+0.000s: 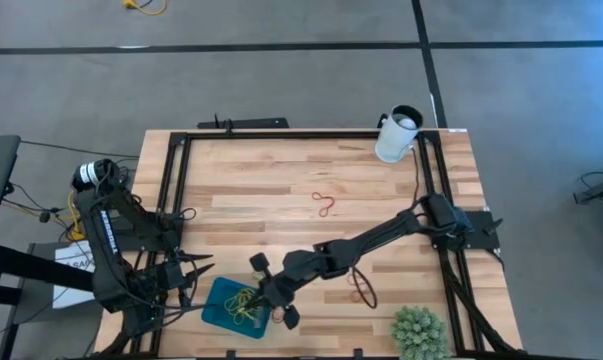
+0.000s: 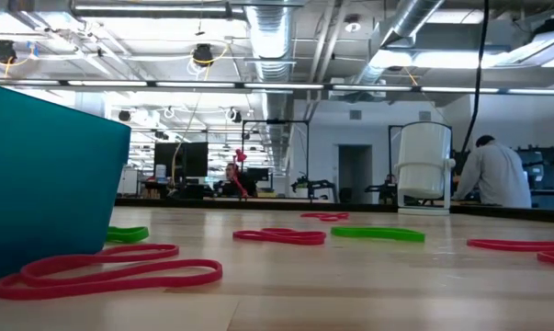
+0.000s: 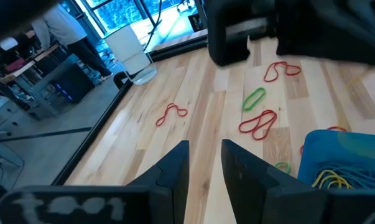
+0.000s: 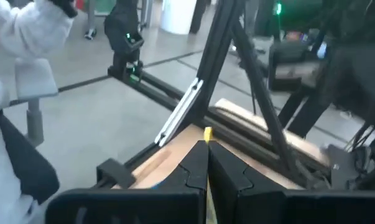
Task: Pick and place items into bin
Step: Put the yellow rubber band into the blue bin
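Note:
The teal bin (image 1: 221, 305) sits near the table's front edge with yellow and green rubber bands (image 1: 244, 303) lying in it; the low view shows its wall (image 2: 47, 175). My right gripper (image 1: 261, 297) reaches in from the right, over the bin's right part, shut on a yellow band (image 4: 207, 132). My left gripper (image 3: 204, 158) stands open with nothing between its fingers, left of the bin (image 3: 336, 155). Loose red bands (image 1: 326, 204) (image 3: 258, 122) and a green one (image 3: 254, 98) lie flat on the wood. My right gripper pinches a yellow rubber band between its two shut fingers; a bit of it (image 4: 207, 132) sticks out past the fingertips and a strand (image 4: 208, 198) runs back along the seam. The fingers come nearly level from the table's right. The rest of the band is hidden.
A white cup (image 1: 396, 135) stands at the far right corner and a spiky green plant (image 1: 418, 332) at the near right. A red band (image 1: 362, 290) lies under my right arm. Black frame rails (image 1: 176, 190) run along the table's sides. A person stands in the room behind.

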Robot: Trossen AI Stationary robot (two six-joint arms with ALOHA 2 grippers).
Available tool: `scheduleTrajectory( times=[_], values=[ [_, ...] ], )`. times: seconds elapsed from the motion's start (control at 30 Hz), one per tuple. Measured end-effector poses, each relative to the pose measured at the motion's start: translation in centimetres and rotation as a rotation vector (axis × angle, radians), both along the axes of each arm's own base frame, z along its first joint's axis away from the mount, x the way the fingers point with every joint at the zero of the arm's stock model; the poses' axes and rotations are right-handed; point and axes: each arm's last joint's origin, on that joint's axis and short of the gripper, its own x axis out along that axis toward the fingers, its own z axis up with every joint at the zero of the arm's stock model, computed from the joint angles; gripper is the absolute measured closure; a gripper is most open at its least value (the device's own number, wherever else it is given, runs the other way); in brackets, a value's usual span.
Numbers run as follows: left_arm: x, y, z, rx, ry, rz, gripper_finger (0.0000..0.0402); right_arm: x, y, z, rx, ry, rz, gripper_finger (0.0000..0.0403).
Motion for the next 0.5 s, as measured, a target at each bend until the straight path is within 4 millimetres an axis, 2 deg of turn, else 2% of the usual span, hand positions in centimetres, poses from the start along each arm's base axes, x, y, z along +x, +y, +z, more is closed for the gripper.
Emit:
scheduleTrajectory(
  times=[0.17,0.3,0.43,0.5],
  values=[
    [0.0,0.0,0.0,-0.011,-0.005,0.004,0.0317,1.0,-0.4,-1.9,0.059,0.034,-0.030,0.0403],
    [0.0,0.0,0.0,-0.013,-0.006,0.004,0.0317,1.8,-0.8,-2.4,0.061,0.026,-0.041,0.0403],
    [0.0,0.0,0.0,-0.028,-0.008,0.010,0.0317,2.2,-1.1,-5.0,0.063,0.102,-0.050,0.0403],
    [0.0,0.0,0.0,-0.030,-0.001,0.011,0.0317,2.2,-1.1,-5.7,0.059,0.139,-0.037,0.0403]
  ],
)
